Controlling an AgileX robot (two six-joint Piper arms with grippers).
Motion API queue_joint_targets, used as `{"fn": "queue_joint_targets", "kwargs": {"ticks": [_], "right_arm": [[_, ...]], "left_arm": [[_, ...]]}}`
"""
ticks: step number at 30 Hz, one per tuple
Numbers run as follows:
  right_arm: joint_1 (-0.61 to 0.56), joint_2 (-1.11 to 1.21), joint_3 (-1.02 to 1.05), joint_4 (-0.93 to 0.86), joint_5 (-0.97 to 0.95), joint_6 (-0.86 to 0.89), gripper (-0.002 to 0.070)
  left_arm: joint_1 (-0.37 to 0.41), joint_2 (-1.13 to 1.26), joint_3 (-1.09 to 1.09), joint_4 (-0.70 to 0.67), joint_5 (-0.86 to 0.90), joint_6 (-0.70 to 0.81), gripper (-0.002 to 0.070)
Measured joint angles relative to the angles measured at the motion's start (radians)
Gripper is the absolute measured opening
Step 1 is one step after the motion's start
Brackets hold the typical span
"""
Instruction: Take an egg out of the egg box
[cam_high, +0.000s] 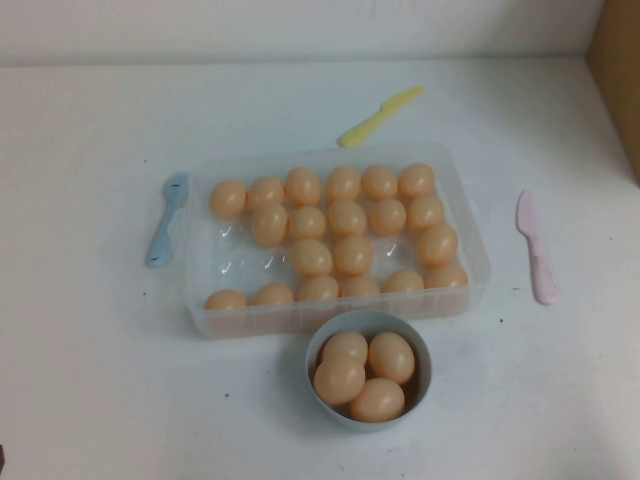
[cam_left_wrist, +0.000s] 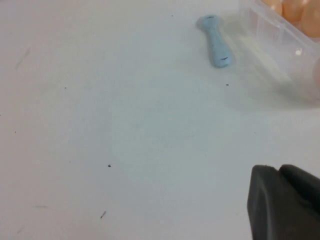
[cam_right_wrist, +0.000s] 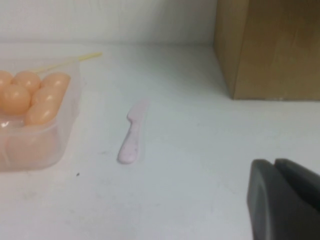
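1. While both arms sit out of the overhead shot, the egg box sits mid-bench, clear plastic, long side running left to right.
2. The eggs fill most of its dimples, packed toward the right and far side; a patch of empty dimples shows on the left part.
3. Touching the box's near wall is a grey-blue bowl holding four more eggs.
4. Around it: blue plastic utensil right by the left end, yellow knife just off the far edge, pink knife near the right end.
5. Brown cardboard box sits at the far right corner of the bench.
6. Left gripper hovers over bare bench toward the left side, right gripper over the right side. Both are shut, only dark finger edges show.
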Motion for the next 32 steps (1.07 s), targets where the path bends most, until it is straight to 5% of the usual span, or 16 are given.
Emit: {"fn": "queue_joint_targets", "kwargs": {"ticks": [9,32], "right_arm": [[0.000,0.000,0.001,0.105,0.173,-0.082,-0.0017],[0.000,0.000,0.001,0.117,0.182,-0.096,-0.0017]], "left_arm": [[0.000,0.000,0.000,0.000,0.000,0.000,-0.0005],[0.000,0.000,0.000,0.000,0.000,0.000,-0.0005]]}}
